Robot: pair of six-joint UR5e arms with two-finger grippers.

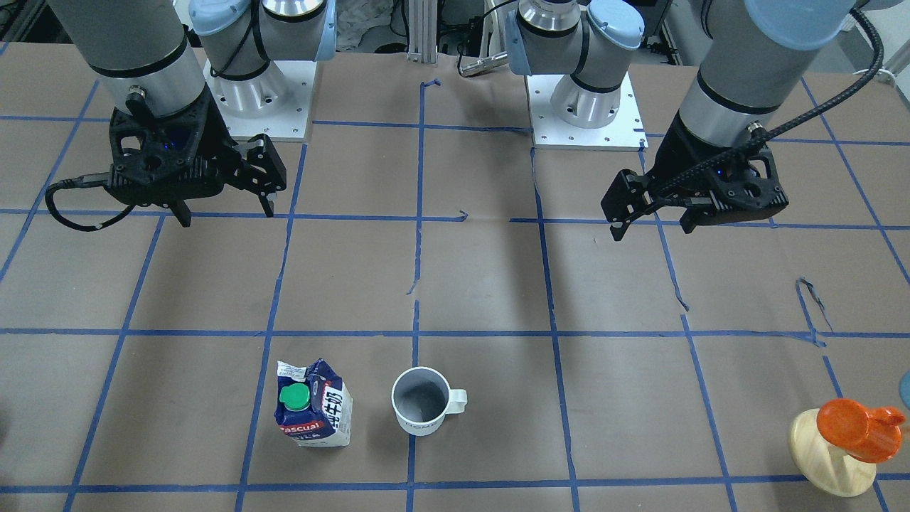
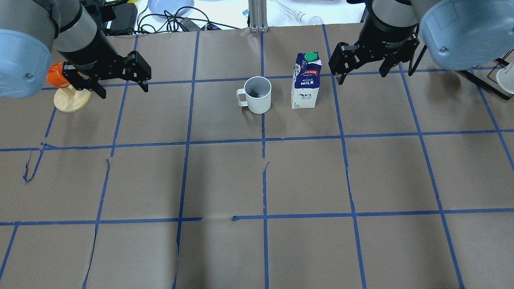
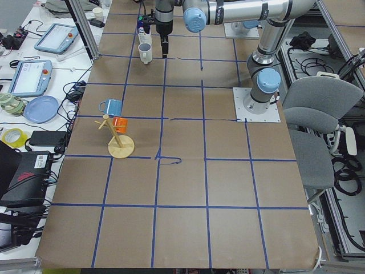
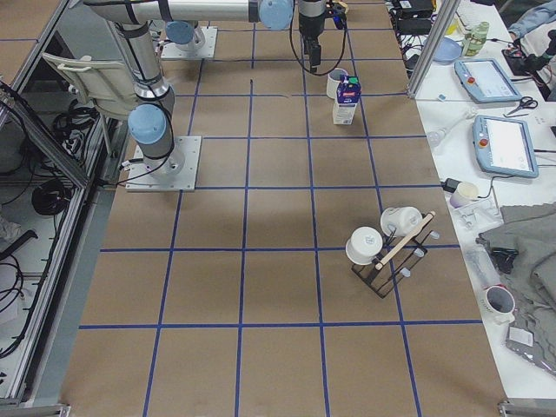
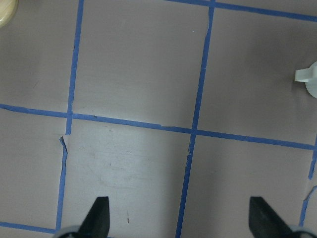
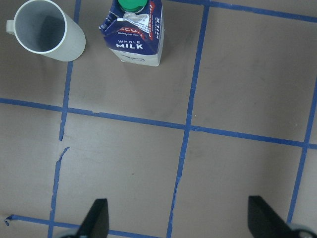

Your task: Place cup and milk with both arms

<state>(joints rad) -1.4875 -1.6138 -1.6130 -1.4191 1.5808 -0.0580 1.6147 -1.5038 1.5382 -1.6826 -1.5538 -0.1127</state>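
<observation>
While both pincers hang spread and empty above the worktop (image 2: 305, 176), the milk (image 2: 306, 82) stands upright just inboard of the right pincer (image 2: 361, 76), which is the nearer to it. The cup (image 2: 258, 95), beside the milk, lies well inboard of the left pincer (image 2: 123, 90), its handle turned toward that pincer.

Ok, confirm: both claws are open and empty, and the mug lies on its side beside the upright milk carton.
Wrong on the mug: it stands upright, as the overhead view shows. The left claw and right claw are open and empty; the milk carton is upright.
</observation>
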